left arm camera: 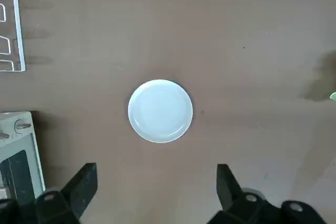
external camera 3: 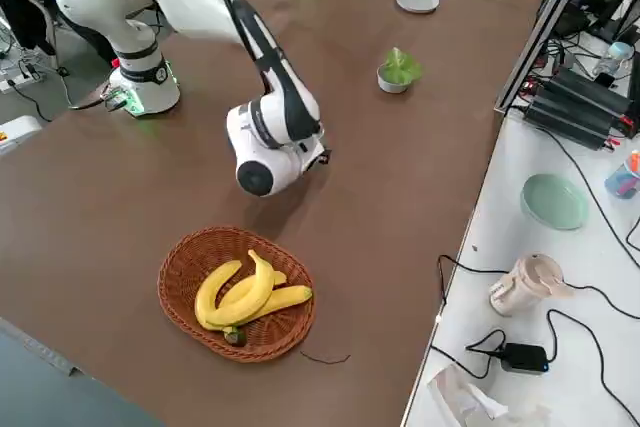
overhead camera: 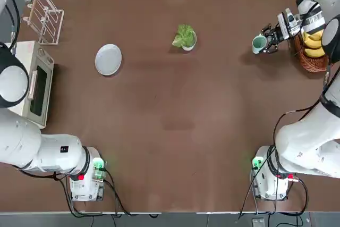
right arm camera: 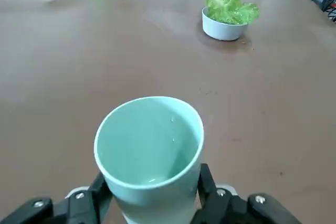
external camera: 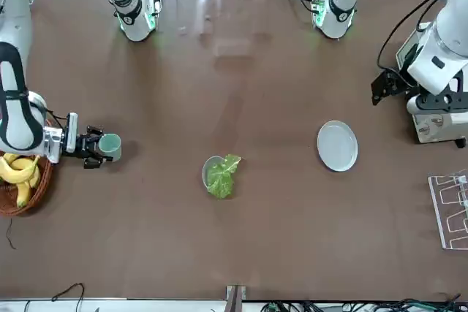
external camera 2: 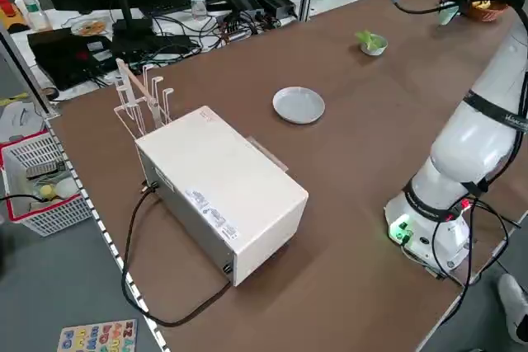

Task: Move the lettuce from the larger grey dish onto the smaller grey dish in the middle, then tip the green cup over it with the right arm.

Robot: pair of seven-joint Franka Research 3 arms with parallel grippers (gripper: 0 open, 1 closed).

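Since the lettuce (overhead camera: pixel 184 35), a crinkly light-green bunch, already sits in the small round pale grey bowl (overhead camera: pixel 190 44), the first half looks done; setting the cup down is left. Clock on the top view, 12 = far edge. Leaves overhang the bowl rim at 9 to 10. Wide flat pale grey plate (overhead camera: pixel 108 59) is bare, well apart, between 8 and 9 from the bowl.

Right pincer (right arm camera: pixel 151 174) is closed round the pale mint-green cylindrical cup (overhead camera: pixel 259 43), at 3 from the bowl. Grip is on the side wall, mouth up, presumably so the rim stayed free for pouring. A few droplets inside; contents otherwise can't tell.

Left pincer (left arm camera: pixel 157 167) is open and empty, parked near the white box oven (overhead camera: pixel 44 89), likely to leave the middle free.

Open brown bench (overhead camera: pixel 159 110) between cup and bowl: clear sideways run toward 9. Brown wicker basket (overhead camera: pixel 315 65) of yellow bananas (overhead camera: pixel 314 52) is close at 3 to 4 from the cup, so avoid swinging back that way. Far edge has less room than the 6 side.
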